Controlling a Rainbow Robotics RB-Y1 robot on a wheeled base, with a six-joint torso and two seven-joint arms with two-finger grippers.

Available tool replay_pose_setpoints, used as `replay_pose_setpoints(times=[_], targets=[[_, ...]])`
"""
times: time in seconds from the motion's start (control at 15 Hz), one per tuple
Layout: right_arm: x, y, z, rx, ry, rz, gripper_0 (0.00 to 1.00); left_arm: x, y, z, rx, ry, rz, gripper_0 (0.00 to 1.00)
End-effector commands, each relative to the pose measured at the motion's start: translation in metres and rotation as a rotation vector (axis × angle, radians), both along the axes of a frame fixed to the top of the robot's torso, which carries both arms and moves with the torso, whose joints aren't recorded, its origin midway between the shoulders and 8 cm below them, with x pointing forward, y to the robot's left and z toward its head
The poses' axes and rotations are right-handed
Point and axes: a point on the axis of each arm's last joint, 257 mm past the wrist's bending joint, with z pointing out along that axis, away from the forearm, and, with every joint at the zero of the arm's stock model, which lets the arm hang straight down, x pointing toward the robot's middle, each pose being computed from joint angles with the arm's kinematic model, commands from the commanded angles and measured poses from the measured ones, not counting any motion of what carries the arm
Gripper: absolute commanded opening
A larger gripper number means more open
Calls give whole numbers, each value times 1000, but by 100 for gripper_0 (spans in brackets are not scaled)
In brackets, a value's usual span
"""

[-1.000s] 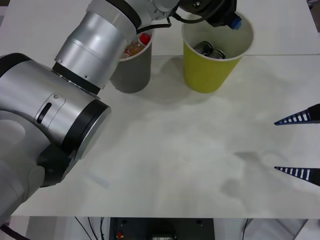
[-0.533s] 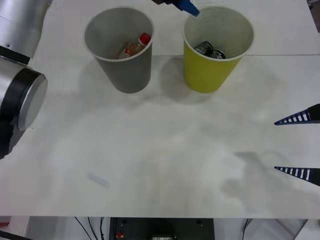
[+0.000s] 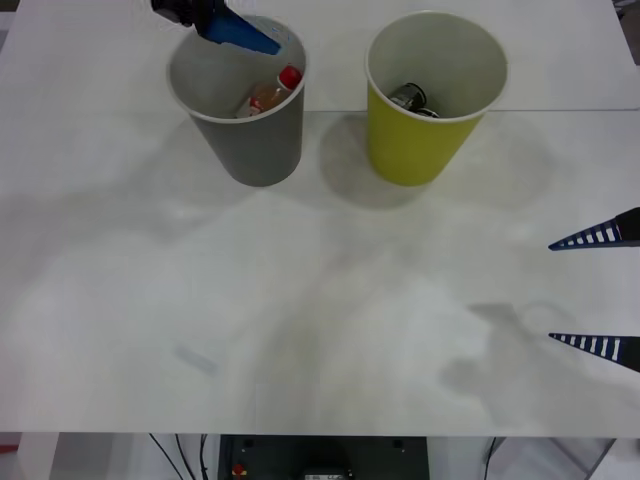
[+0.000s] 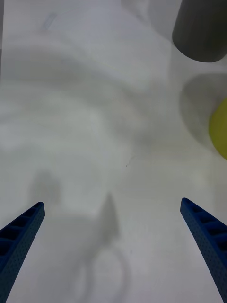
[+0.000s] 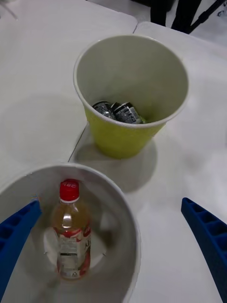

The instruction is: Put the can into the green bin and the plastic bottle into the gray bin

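The gray bin [image 3: 240,130] stands at the back left of the table with the plastic bottle [image 3: 272,92] inside it, red cap up. To its right, the green bin [image 3: 420,145] holds the can [image 3: 407,96] beside a darker can. My left gripper [image 3: 225,25] hovers open over the gray bin's far rim. In the left wrist view its fingers straddle the gray bin [image 5: 135,246], with the bottle [image 5: 71,232] below and the green bin [image 5: 120,139] beyond. My right gripper [image 3: 600,290] is parked open at the table's right edge.
The table [image 3: 300,320] in front of the bins is bare white, with a seam running behind the bins. In the right wrist view the gray bin [image 4: 201,33] and green bin [image 4: 220,128] sit far beyond my right gripper [image 4: 112,205].
My left arm has swung away from above the green bin to the left, and now sits above the gray bin. It no longer covers the table's left side. The right arm has not moved.
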Motion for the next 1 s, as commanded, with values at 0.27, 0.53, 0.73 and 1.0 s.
replay_pose_setpoints(times=[0.27,0.53,0.73,1.0], targets=[[0,0,0,0,0,0,100,-48,53,-23,63,-31,-93,100],[0,0,0,0,0,0,100,-65,91,-50,62,-53,-172,100],[0,0,0,0,0,0,100,-79,112,-73,101,-102,-224,100],[0,0,0,0,0,0,100,-111,128,-100,128,-148,-245,100]])
